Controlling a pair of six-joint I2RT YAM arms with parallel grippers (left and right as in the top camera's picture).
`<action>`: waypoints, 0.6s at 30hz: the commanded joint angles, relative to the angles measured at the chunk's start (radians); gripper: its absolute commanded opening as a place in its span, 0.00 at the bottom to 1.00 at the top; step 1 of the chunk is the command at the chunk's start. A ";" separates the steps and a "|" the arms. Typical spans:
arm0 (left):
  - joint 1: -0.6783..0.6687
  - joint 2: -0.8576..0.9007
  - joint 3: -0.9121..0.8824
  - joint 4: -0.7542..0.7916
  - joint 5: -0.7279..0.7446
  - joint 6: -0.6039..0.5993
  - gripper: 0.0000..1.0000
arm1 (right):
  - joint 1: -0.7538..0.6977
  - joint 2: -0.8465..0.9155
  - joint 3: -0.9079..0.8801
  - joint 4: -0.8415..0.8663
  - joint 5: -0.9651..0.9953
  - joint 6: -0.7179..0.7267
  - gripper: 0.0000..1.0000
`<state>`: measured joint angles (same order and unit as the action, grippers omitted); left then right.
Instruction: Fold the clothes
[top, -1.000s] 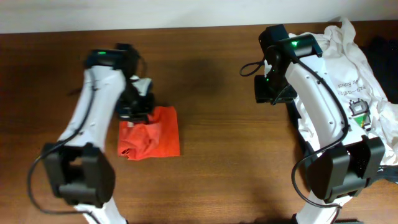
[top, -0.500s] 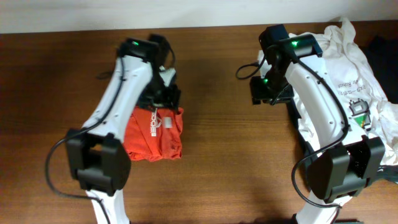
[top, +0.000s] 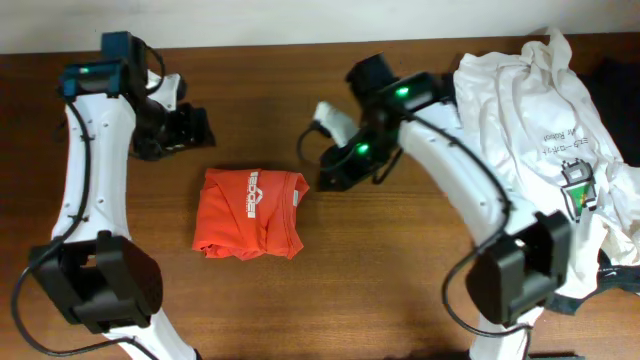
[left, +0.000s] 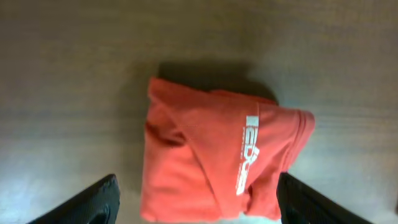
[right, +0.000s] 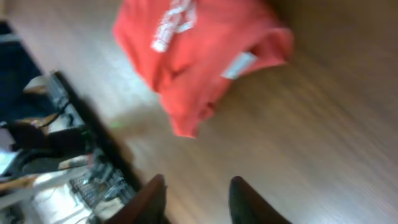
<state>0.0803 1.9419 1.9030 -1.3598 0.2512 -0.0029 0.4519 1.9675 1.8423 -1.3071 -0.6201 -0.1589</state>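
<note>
The red shirt (top: 250, 212) lay folded on the surface (top: 400, 280) between the left tool (top: 185, 128) and the right tool (top: 335, 165), both spread and empty. That fold looked done; next, the right tool would need to take hold of the folded red shirt.

The right wrist view is blurred, leaving the white lettering (right: 176, 17) on the folded orange-red soft T-shirt (right: 205, 62) unreadable. The crumpled white T-shirt (top: 530, 90) runs past the overhead view's right edge; its small print (top: 557, 135) is illegible.
</note>
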 joint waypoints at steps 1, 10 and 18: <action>-0.003 0.035 -0.127 0.101 0.067 0.095 0.81 | 0.064 0.072 0.008 0.030 -0.111 -0.008 0.30; -0.003 0.042 -0.437 0.400 0.119 0.140 0.81 | 0.174 0.224 0.008 0.108 -0.109 0.025 0.29; -0.003 0.042 -0.576 0.440 -0.053 0.127 0.81 | 0.205 0.361 0.006 0.159 -0.031 0.026 0.30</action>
<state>0.0769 1.9770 1.3689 -0.9199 0.2993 0.1154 0.6518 2.2776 1.8420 -1.1656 -0.6964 -0.1329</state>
